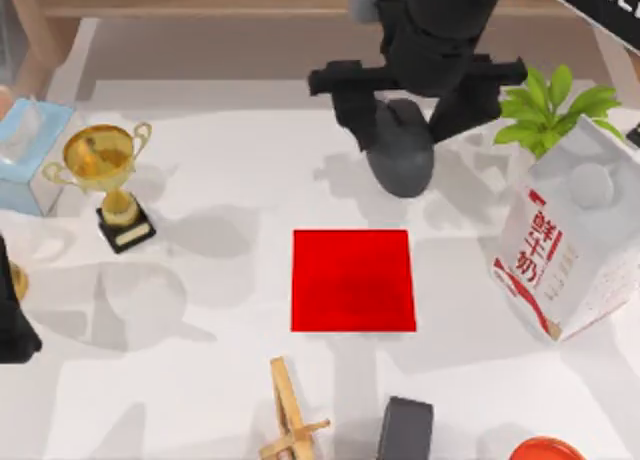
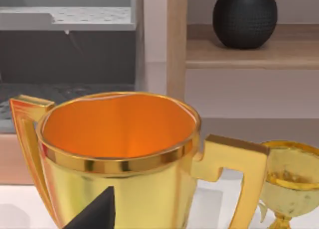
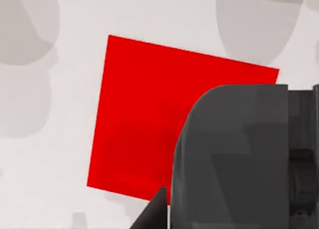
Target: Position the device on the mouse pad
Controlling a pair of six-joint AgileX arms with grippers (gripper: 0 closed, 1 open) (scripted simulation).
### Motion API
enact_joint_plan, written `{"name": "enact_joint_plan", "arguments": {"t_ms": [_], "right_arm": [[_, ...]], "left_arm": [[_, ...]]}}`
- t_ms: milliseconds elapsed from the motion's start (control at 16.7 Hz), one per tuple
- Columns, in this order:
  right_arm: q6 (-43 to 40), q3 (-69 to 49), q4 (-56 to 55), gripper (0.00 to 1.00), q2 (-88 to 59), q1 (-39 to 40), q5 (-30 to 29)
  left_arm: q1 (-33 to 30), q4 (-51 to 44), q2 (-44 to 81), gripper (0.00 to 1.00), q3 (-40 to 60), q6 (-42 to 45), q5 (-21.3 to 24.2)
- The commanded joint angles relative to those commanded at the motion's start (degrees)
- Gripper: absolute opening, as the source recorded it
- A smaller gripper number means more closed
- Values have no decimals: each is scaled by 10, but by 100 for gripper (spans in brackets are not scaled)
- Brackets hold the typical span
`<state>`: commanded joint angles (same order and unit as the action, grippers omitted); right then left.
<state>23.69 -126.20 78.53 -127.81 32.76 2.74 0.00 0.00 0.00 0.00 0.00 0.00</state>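
The device [image 1: 402,165], a dark grey rounded mouse, hangs above the table behind the mouse pad [image 1: 353,280], a flat red square at the table's middle. My right gripper [image 1: 400,130] reaches in from the back and is shut on the device. In the right wrist view the device [image 3: 234,159] looms close, overlapping one side of the mouse pad [image 3: 144,119] below it. My left arm [image 1: 15,325] is parked at the table's left edge.
A gold trophy [image 1: 105,170] and a tissue box [image 1: 25,150] stand at the left. A milk carton [image 1: 565,250] and a plant [image 1: 550,110] stand at the right. A wooden object [image 1: 290,420], a dark grey block [image 1: 405,430] and a red item [image 1: 545,448] line the front edge.
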Motion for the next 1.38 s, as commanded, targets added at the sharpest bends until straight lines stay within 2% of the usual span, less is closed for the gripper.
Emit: {"name": "enact_joint_plan", "arguments": {"t_ms": [240,420,840,1380], "right_arm": [[115,-9,2,0,-73,40,-18],[157,-10,2,0,-105,55,-26],[163,-8,1,0,-109,54,-26],[165,48,-54,0,-109,56,-28]], "left_arm": [[0,0,0,100,0,0,0],[0,0,0,100,0,0,0],[0,0,0,100,0,0,0],[0,0,0,100,0,0,0]]}}
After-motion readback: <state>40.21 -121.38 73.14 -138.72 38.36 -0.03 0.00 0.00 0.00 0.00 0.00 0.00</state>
